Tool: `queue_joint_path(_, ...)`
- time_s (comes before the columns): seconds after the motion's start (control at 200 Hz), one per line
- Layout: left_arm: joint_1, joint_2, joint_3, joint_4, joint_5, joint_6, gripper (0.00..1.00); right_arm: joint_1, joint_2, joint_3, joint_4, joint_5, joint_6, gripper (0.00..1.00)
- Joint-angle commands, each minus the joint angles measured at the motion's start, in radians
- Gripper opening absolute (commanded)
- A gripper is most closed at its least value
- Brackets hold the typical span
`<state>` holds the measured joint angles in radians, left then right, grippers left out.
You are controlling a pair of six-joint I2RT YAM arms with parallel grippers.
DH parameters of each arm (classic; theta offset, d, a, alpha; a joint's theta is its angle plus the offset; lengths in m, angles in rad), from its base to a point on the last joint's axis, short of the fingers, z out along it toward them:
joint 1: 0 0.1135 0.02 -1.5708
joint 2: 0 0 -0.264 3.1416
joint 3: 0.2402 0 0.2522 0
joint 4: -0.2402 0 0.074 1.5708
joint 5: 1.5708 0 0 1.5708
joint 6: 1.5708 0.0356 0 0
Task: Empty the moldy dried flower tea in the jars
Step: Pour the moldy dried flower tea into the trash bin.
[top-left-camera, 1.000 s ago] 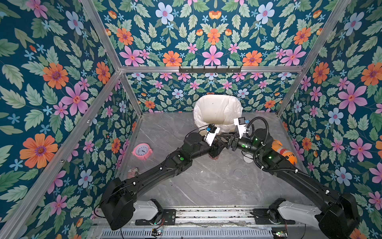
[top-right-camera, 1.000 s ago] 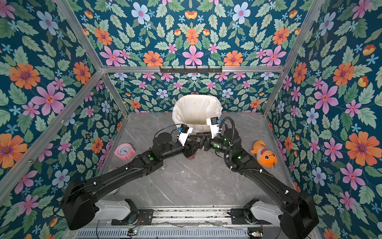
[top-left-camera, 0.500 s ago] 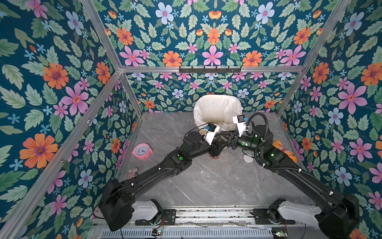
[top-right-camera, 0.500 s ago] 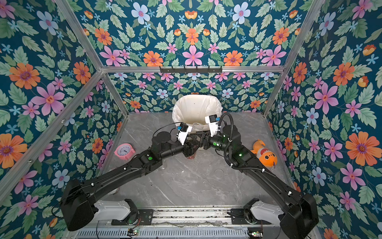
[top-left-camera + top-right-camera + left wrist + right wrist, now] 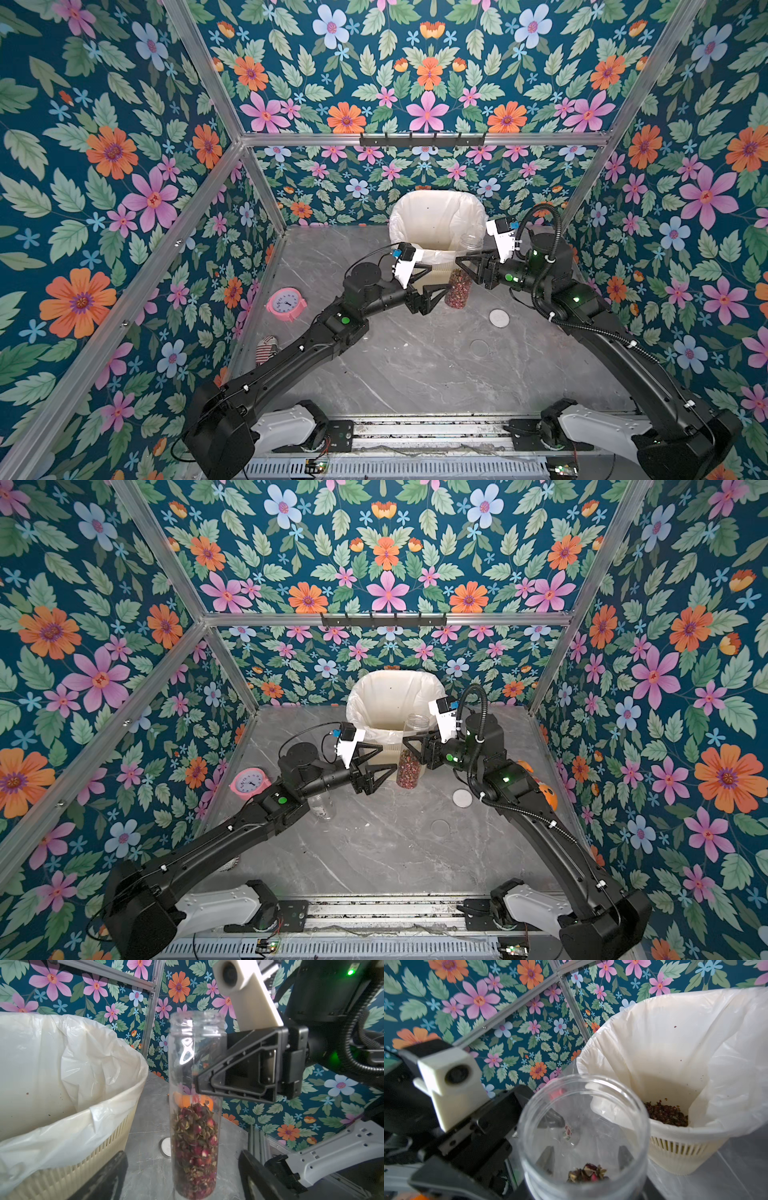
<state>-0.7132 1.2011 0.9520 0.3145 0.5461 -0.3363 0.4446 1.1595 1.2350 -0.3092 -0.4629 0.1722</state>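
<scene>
Left edge of the desk: pink clock (image 5: pixel 284 304). Wider jar (image 5: pixel 323 808) under my left arm, looks emptied. My left claw (image 5: pixel 389 757) wide open, empty. Bin (image 5: pixel 432 216) at back edge already holds tea (image 5: pixel 666 1114). Narrow jar (image 5: pixel 193 1047) before it, upright, lidless, half full, not yet poured; my right claw (image 5: pixel 462 262) clamped on it. White lid (image 5: pixel 498 318), clear lid (image 5: pixel 479 348) lie rightward

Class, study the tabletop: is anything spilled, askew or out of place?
Two lids lie loose on the table, a white lid and a clear lid, apart from the open jar half full of dried flower tea. No spill stands out.
</scene>
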Motion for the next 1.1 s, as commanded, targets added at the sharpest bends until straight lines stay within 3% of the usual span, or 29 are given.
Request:
queue_joint_path(0.0,0.035,0.017,0.053,0.016,0.11,-0.131,0.84,-0.001,0.023,0.043,-0.214,0.031,-0.26,0.45)
queue_joint_path(0.285,0.091,0.147,0.215,-0.118,0.271,-0.332,0.78,0.099,0.014,0.095,-0.376,0.257,-0.622,0.44)
queue_joint_path(0.395,0.089,0.21,0.247,-0.146,0.35,-0.37,0.72,0.125,0.002,0.086,-0.394,0.279,-0.696,0.45)
queue_joint_path(0.515,0.089,0.217,0.225,-0.046,0.396,-0.444,0.7,0.135,-0.015,0.081,-0.39,0.268,-0.714,0.44)
queue_joint_path(0.7,0.087,0.262,0.266,-0.118,0.457,-0.434,0.62,0.175,-0.02,0.075,-0.392,0.322,-0.775,0.45)
queue_joint_path(0.91,0.087,0.278,0.304,-0.311,0.46,-0.319,0.53,0.221,0.01,0.099,-0.442,0.412,-0.824,0.44)
queue_joint_path(1.095,0.088,0.276,0.315,-0.364,0.447,-0.271,0.44,0.238,0.045,0.134,-0.495,0.44,-0.812,0.43)
